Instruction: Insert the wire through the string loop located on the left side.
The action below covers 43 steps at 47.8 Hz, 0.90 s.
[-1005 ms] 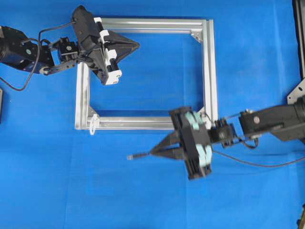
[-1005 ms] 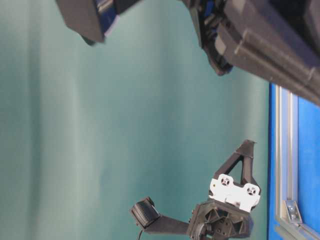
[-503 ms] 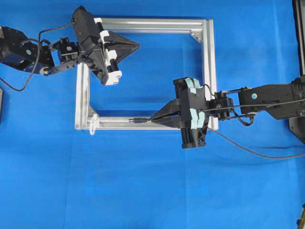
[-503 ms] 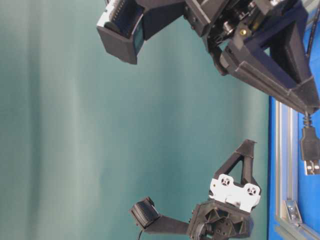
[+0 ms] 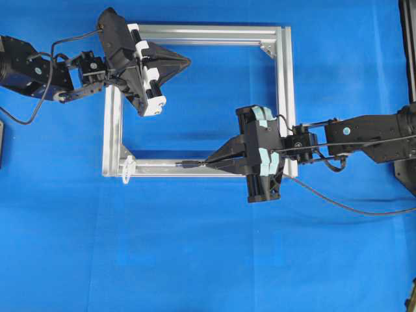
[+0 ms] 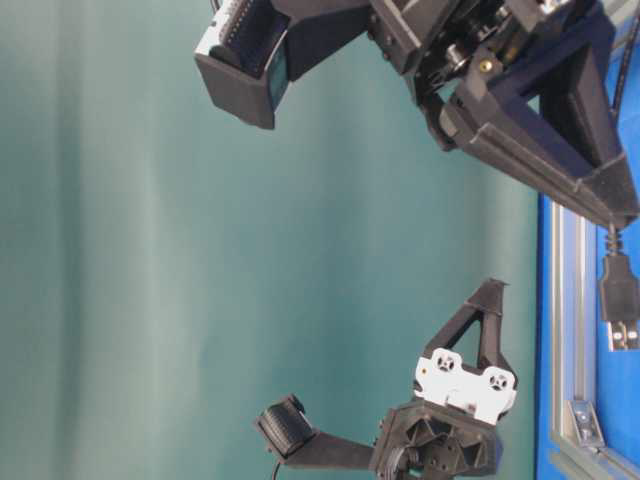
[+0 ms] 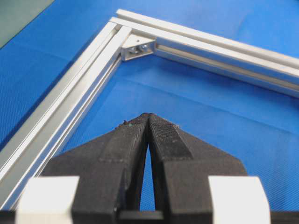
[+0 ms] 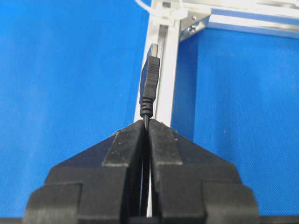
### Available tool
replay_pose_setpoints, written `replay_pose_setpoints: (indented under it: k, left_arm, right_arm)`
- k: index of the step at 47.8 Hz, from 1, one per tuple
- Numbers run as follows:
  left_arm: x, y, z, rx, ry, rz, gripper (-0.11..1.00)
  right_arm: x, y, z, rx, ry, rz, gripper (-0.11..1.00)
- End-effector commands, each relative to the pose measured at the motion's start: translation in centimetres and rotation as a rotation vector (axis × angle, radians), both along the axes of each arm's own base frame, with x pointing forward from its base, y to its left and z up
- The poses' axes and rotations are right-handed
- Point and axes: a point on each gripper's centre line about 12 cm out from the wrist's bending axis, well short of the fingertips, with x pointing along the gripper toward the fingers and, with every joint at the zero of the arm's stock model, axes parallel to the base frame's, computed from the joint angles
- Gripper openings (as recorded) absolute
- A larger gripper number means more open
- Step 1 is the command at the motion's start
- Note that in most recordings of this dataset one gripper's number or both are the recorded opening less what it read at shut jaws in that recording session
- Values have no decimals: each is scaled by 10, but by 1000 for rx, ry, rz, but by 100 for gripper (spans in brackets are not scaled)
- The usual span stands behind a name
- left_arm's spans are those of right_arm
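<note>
Wire-threading here turns on one alignment, and going from left to right it starts at the string loop, a tiny whitish ring tied to the near-left corner of the aluminium frame, sitting on the near rail just right of that corner. Above it, over the frame's far-left corner, the left gripper hovers with its fingers clenched on nothing, tips pointing rightward into the frame's open middle; it is the nearer arm to the loop by position but plays no part in the grip. Next along the frame's near rail comes the plug of the wire, its silvery tip facing left, its long axis lying along the rail and aimed at the loop, with a stretch of bare rail between tip and loop. The right wrist view confirms this: the plug stands straight ahead of the fingers and the loop sits beyond it, roughly on the plug's line, reaching slightly to its right. Behind the plug the right gripper is clamped on the wire just behind the plug's strain relief, the arm reaching in from the desk's right edge, wrist nearly level. Judging from this, the coming move is a straight push leftward with a slight sideways correction.
</note>
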Motion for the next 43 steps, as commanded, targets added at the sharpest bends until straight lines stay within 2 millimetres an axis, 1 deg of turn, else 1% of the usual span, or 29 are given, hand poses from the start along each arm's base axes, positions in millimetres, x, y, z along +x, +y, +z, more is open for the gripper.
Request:
replay_pose_setpoints:
  k: [1,10,20,29,43]
  left_arm:
    - [2,0,14,12,-40,-4,0]
    - [1,-1,13,11,-38,-4,0]
    - [-1,-1,14,11,-38,-4,0]
    - [-1,-1,15,12,-40,-4,0]
    - [-1,-2,14,11,-38,-5,0]
  right_arm:
    - [12,1,7,4,-29,-2,0]
    - [39,2,0,5,-30,-3,0]
    - [60,3,-5,6,-38,-3,0]
    - [71,4,-5,6,-41,-5,0]
    - [77,4,-4,4,-44,-3,0]
